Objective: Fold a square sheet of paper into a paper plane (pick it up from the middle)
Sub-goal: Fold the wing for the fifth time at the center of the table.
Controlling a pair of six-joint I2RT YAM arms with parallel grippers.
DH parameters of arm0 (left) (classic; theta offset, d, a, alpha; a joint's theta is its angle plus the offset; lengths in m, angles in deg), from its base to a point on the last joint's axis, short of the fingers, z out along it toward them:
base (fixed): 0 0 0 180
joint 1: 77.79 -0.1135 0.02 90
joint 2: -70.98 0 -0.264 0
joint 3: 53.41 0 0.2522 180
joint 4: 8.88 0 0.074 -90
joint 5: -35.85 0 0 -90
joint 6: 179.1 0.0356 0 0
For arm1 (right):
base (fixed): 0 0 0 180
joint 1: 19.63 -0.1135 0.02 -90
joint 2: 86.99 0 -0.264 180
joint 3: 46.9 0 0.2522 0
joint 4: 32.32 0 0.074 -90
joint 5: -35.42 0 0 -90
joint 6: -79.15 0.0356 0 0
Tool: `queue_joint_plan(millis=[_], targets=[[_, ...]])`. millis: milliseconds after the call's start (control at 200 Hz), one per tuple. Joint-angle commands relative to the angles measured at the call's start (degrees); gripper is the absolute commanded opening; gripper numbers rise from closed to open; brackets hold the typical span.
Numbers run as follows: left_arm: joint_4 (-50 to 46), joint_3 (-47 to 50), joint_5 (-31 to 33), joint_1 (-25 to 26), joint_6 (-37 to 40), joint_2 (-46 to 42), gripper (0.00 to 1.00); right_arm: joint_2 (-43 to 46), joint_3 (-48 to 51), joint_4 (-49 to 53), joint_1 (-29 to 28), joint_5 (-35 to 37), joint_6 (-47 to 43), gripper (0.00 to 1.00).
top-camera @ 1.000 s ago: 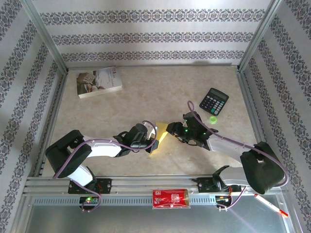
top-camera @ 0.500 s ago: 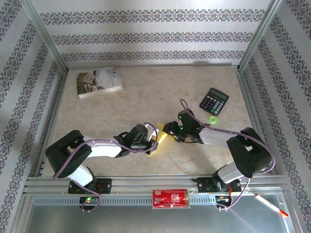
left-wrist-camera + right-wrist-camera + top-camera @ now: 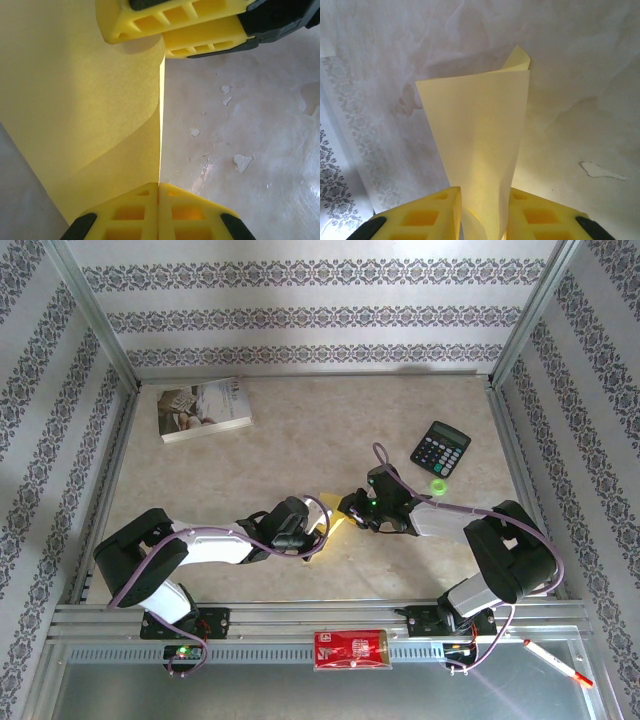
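The sheet of paper [image 3: 336, 524] is lifted just off the table [image 3: 300, 440], a little toward six o'clock from the middle, and hangs between the two arms as a curled yellow strip. The left gripper [image 3: 318, 535] comes in from eight o'clock with its arm stretched low across the table. Its fingers [image 3: 125, 215] are pressed together on the sheet's near edge. The right gripper [image 3: 350, 508] comes in from four o'clock, elbow raised and wrist bent down toward the centre. Its fingers [image 3: 427, 215] are closing on the other end of the sheet, which bows up and away from them. The two grippers sit close together, tips nearly facing. A book [image 3: 203, 408] lies at ten o'clock, a calculator [image 3: 441, 448] at two o'clock, and a red packet [image 3: 350, 648] on the rail at six o'clock.
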State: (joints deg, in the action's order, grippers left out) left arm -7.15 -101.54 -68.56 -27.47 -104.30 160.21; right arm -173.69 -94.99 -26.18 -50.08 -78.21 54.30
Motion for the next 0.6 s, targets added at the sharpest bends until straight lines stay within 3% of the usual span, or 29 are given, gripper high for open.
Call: queue_joint_plan(millis=[0, 235, 445, 595], targets=[[-3.37, -1.50, 1.86, 1.42, 3.07, -0.32, 0.12, -0.04, 1.09, -1.24, 0.71, -0.09, 1.10, 0.16], [-6.27, -2.74, 7.89, 3.98, 7.89, -0.52, 0.28, 0.82, 1.54, -1.66, 0.84, -0.77, 2.62, 0.02], [-8.36, -3.75, 17.08, 8.03, 15.13, -0.42, 0.49, 1.22, 2.46, -3.11, 1.09, -2.23, 5.33, 0.00], [-8.59, -4.40, 23.88, 10.36, 18.58, 1.10, 0.57, 1.46, 2.81, -3.81, 1.20, -3.51, 6.96, 0.00]])
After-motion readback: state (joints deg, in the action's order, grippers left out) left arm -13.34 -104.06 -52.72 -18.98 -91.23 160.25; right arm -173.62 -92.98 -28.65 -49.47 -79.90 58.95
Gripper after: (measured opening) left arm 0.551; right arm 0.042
